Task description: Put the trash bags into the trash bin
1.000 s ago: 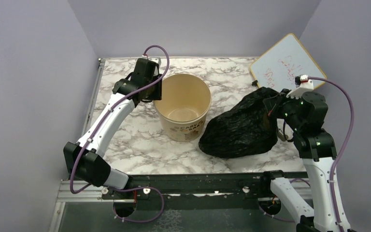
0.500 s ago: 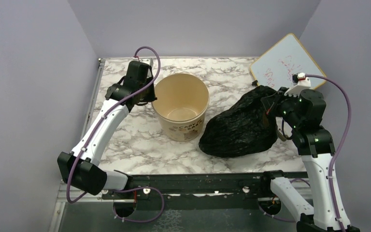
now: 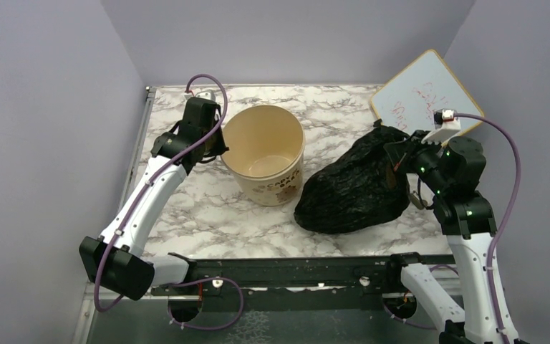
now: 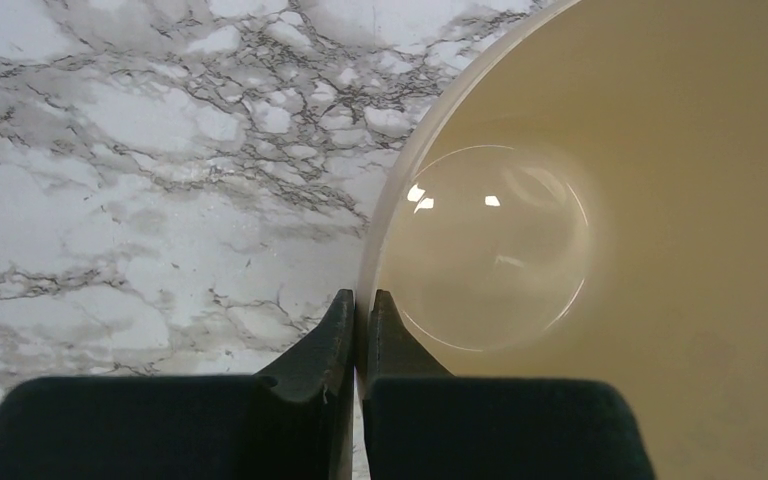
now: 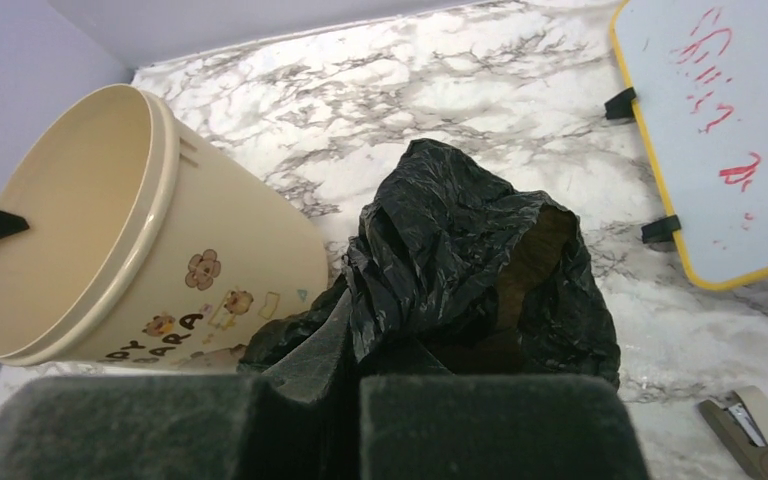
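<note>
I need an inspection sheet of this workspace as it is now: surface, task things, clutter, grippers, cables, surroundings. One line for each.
Surface: white marble-pattern table top.
Job's things: beige trash bin, empty inside, stands upright; black trash bag lies on the table to its right, not in it.
Clutter: yellow-framed whiteboard with red writing, far right; small beige tool right of the bag, kind unclear.
Grippers: left gripper shut on the bin's rim; right gripper shut on the bag's plastic.
Cables: purple cable loops above the left arm, another beside the right arm.
Surroundings: pale lilac walls; black rail at the near edge.
</note>
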### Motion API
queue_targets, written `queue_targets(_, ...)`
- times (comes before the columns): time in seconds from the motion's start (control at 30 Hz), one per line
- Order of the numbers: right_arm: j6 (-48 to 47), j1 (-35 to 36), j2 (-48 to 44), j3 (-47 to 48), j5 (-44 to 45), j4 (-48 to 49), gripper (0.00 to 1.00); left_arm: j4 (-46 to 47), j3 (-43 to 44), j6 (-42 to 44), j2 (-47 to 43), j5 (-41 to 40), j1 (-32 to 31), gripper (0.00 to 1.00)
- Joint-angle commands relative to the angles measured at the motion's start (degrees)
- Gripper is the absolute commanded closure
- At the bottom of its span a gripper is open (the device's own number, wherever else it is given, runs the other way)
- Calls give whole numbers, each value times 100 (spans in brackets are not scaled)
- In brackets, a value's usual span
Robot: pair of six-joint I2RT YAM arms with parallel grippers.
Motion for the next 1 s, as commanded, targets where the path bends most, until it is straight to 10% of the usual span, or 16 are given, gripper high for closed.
queue_targets(0.0, 200, 0, 109, -72, -366, 199, 99, 388, 215, -129, -184, 205, 26, 93)
queue_targets(0.2, -25, 2, 214, 109, -381, 108, 99, 383, 356, 27, -290, 412, 23, 77)
queue_targets(0.47, -835, 6, 700, 878, 396, -464, 99, 522, 430, 567, -736, 940, 23, 25)
queue_targets(0.97, -12, 1, 503, 329, 143, -195, 99, 1256, -457, 815, -1653, 3964, -636, 21)
